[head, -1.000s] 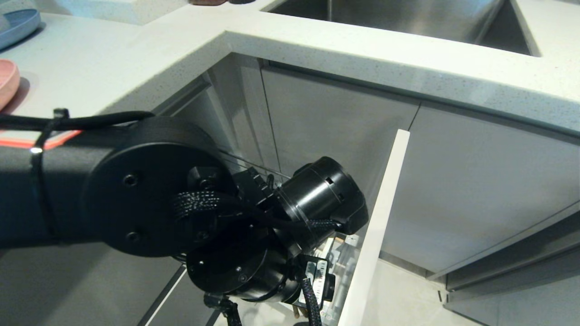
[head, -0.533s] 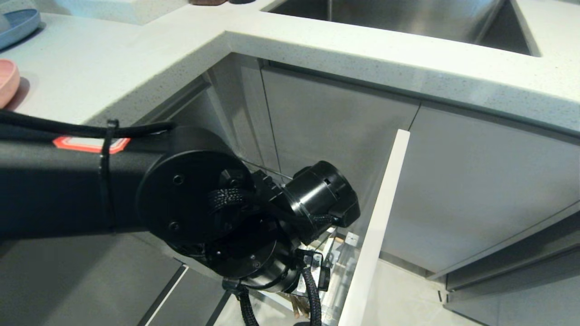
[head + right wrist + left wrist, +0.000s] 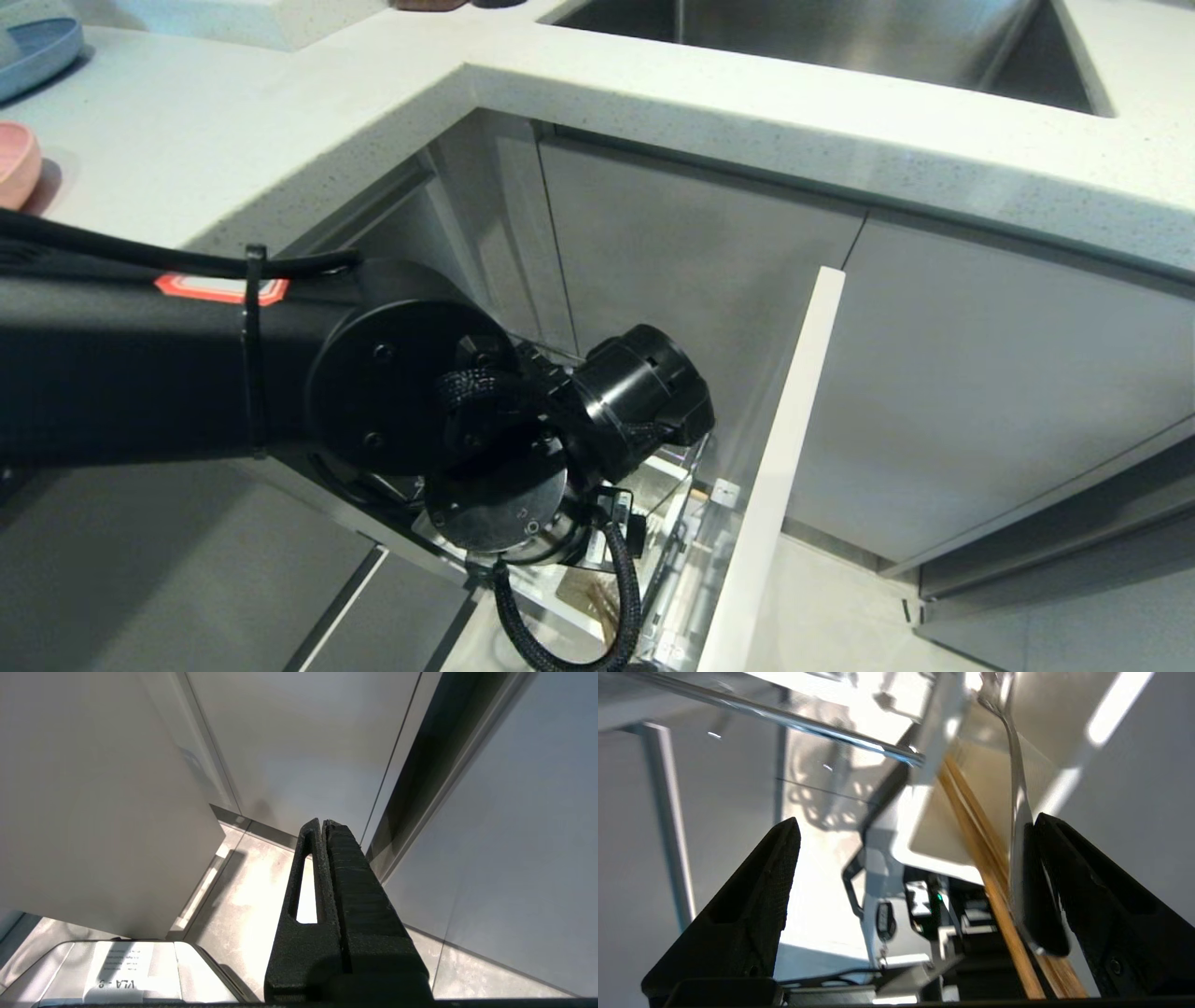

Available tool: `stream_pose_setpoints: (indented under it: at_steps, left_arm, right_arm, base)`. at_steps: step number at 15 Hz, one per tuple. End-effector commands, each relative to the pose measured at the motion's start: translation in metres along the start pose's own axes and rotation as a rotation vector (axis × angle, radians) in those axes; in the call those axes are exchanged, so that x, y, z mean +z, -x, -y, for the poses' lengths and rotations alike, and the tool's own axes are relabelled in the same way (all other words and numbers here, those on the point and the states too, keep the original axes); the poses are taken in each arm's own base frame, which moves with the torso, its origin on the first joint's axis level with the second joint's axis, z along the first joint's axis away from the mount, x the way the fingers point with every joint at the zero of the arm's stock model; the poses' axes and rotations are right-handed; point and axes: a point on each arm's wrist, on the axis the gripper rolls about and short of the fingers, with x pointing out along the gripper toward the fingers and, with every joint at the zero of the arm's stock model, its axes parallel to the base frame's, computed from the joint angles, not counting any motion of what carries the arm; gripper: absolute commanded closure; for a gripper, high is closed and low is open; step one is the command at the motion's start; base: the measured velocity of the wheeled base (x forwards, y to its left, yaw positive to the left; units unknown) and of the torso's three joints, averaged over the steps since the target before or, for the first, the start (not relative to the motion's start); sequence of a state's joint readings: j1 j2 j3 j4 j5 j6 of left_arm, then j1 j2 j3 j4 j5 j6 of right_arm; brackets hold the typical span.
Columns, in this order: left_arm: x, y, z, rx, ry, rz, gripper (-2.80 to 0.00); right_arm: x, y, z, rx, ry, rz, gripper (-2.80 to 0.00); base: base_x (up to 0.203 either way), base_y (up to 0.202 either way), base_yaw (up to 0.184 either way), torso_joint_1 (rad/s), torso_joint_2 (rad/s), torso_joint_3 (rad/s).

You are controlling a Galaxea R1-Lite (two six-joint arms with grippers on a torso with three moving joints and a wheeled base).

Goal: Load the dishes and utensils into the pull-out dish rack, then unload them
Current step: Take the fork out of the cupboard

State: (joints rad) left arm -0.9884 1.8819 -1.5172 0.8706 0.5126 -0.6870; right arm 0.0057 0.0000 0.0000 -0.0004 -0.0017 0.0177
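We look down on a pale speckled countertop that wraps a corner, with a stainless sink set into its far run and grey cabinet fronts below; the floor under them is light stone tile. Beneath the counter corner the pull-out dish rack stands drawn out, its white front panel edge-on to us. Our left arm reaches from the left across the cabinet face and bends down into the rack, so the left gripper itself is hidden from the head view. In the left wrist view its two black fingers stand spread wide, closing on nothing. Between them, close to one finger, we see the silver fork and the wooden chopsticks lying together in the white utensil caddy; the fork handle sits just beside that finger, and whether they touch cannot be told. A chrome rack wire crosses ahead of the fingertips. The right gripper hangs apart from the rack, pointing at the floor beside a cabinet front, its fingers pressed together. Far up and to the left of the working gripper, on the countertop, a pink dish and a blue dish show only by their edges.
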Motion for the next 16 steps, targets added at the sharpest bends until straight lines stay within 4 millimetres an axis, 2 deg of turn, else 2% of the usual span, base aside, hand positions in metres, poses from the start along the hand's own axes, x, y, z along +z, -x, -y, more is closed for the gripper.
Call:
stream_pose_setpoints:
  at_steps: [1,10,16]
  left_arm:
    - [0.001,0.001,-0.002,0.014,0.009,0.009,-2.80]
    - [0.000,-0.003,0.007,-0.016,0.028,0.023,-2.80]
    - [-0.001,0.003,0.020,-0.144,0.063,-0.030,-2.80]
  right_arm:
    - [0.000,0.000,0.000,0.000,0.000,-0.002,0.00]
    - [0.000,0.000,0.000,0.000,0.000,-0.002,0.00]
    - [0.000,0.000,0.000,0.001,0.001,0.000,0.00]
  base:
    - [0.000,0.000,0.000,0.000,0.00,0.000]
    - [0.000,0.000,0.000,0.000,0.00,0.000]
    - [0.000,0.000,0.000,0.000,0.00,0.000]
